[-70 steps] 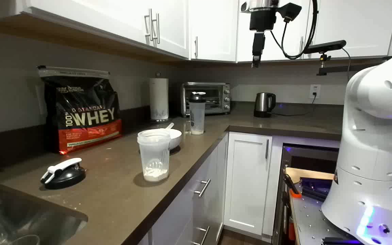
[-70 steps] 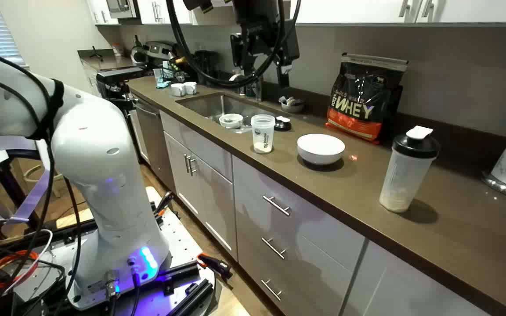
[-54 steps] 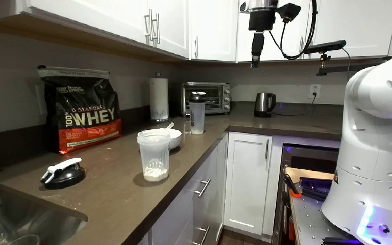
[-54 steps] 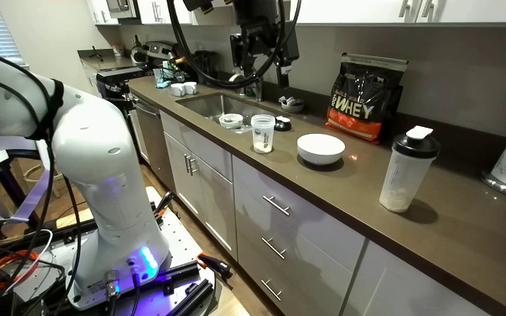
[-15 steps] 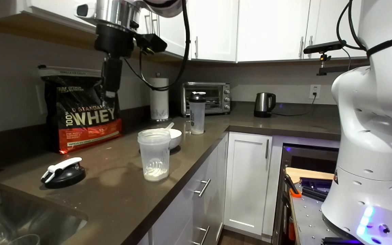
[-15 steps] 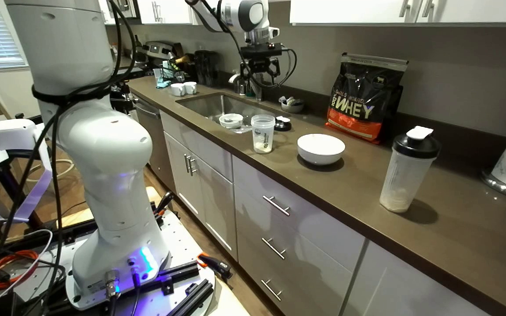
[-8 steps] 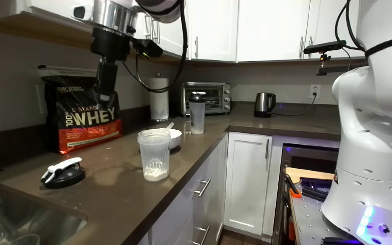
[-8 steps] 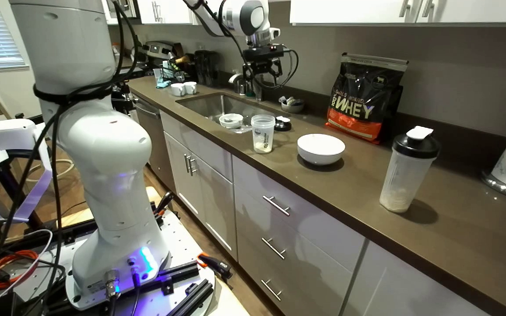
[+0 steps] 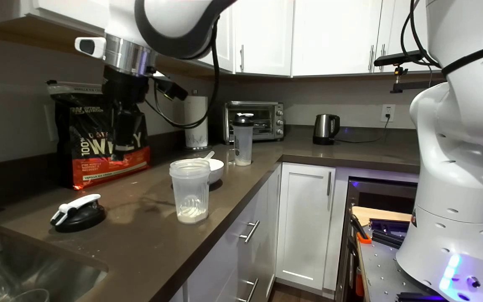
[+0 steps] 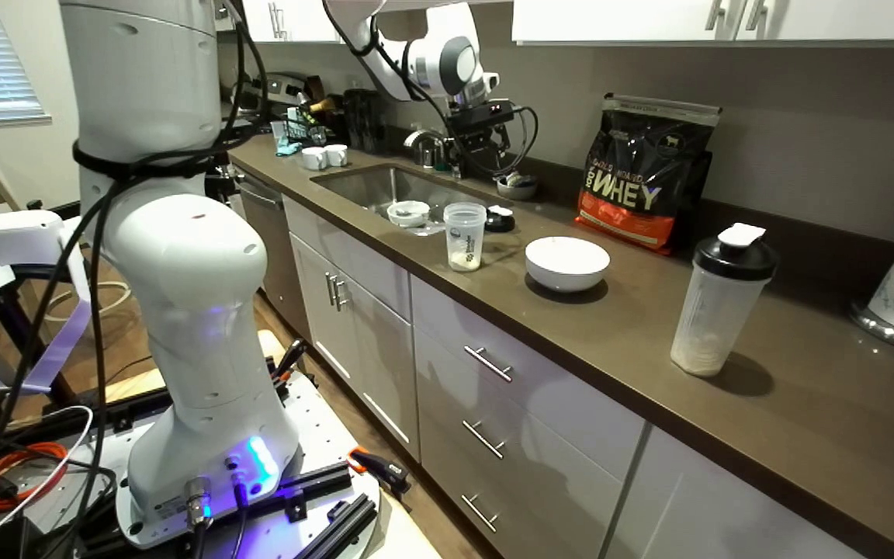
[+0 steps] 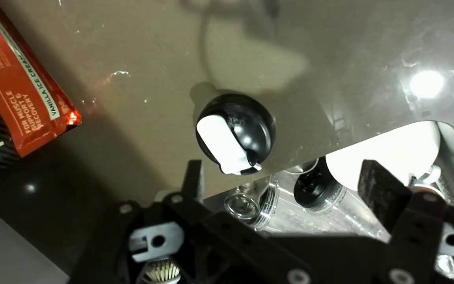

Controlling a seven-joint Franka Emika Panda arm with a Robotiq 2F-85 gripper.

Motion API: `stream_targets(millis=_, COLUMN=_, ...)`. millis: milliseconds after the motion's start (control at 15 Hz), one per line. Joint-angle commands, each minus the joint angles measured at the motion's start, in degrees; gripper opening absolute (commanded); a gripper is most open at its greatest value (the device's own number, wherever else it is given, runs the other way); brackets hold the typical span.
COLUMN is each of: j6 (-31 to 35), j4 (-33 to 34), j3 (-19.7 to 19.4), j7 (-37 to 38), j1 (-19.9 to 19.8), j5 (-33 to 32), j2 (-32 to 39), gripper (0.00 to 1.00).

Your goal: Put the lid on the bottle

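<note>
The lid (image 9: pixel 80 218) is a low black dome with a white flip piece, lying on the counter by the sink. It also shows in an exterior view (image 10: pixel 500 222), partly behind the bottle. The bottle (image 9: pixel 190 191) is a translucent, open shaker cup with white powder at its bottom. It stands upright near the counter's front edge, also in an exterior view (image 10: pixel 464 237), and is out of the wrist view. My gripper (image 9: pixel 118 156) hangs above the counter, higher than the lid, before the black bag. In the wrist view the gripper (image 11: pixel 282 167) is open and empty, with the lid (image 11: pixel 250 126) beyond its fingertips.
The black and red whey bag (image 9: pixel 99 138) stands by the wall. A white bowl (image 10: pixel 567 264) and a lidded shaker (image 10: pixel 722 310) stand further along the counter. The sink (image 9: pixel 80 272) holds clear jars (image 11: pixel 242 205), a black-capped jar (image 11: pixel 313 183) and a white dish (image 11: pixel 388 154).
The arm has swung from high up across to above the counter on the lid's side. In the last half second the gripper has come lower. The lid and bottle have not moved.
</note>
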Motion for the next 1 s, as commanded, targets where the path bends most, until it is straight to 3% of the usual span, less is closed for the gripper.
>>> stream_targets(millis=0, j6=-0.5, j4=6.6, j3=1.2, j7=-1.7, j1=-1.7, j5=-2.9, j2=5.8, gripper=1.0)
stream_targets(millis=400, j6=-4.8, j4=15.6, j3=3.4, j7=-7.0, j1=-3.2, j5=-1.4, j2=13.1, gripper=1.0)
stream_targets(millis=667, j6=-7.9, j4=19.8, j3=4.4, j7=-11.3, j1=-3.7, j5=-1.3, j2=16.3, gripper=0.92)
stream_targets(millis=733, j6=-8.5, j4=20.6, j3=4.6, j7=-12.4, j1=-3.9, j5=-1.2, j2=16.9, gripper=0.98)
stream_targets(millis=933, j6=-9.7, j4=22.6, j3=4.8, j7=-14.9, j1=-4.0, j5=-1.2, j2=18.4, gripper=0.92)
